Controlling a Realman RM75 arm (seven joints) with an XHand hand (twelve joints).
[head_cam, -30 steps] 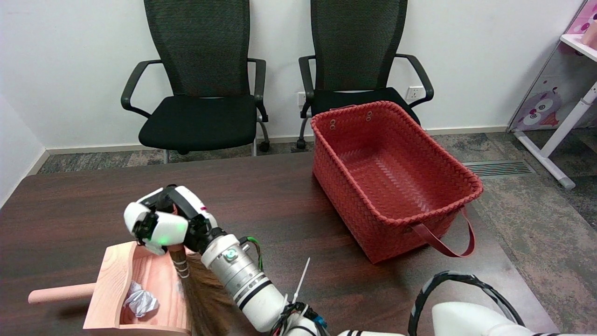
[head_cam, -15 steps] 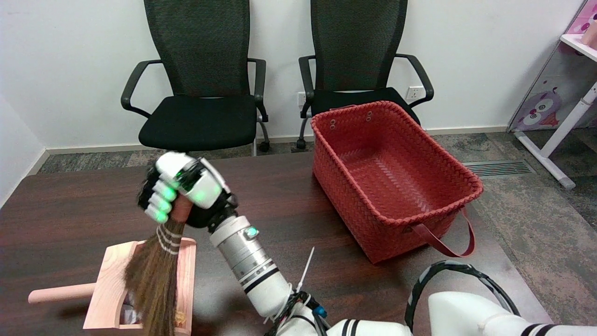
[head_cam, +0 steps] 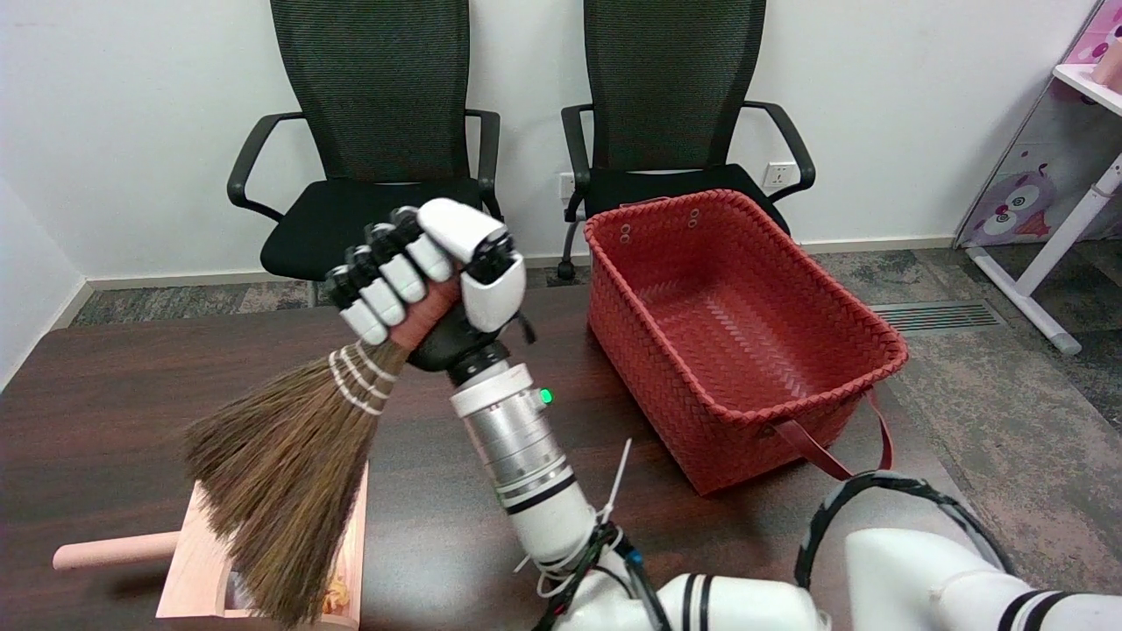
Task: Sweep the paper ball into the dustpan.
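Observation:
My right hand is raised above the table and grips the handle of a small straw broom. The brown bristles hang down to the left and cover most of the pale wooden dustpan at the near left edge of the table. The dustpan's round handle sticks out to the left. The paper ball is partly hidden behind the bristles now.
A red woven basket stands on the right part of the dark wooden table, its strap hanging over the near side. Two black office chairs stand behind the table. A white desk leg is at the far right.
My right hand has lifted up and to the right with the broom. The bristles have swung from inside the dustpan to hang above it. The paper ball, seen in the pan earlier, is now partly covered.

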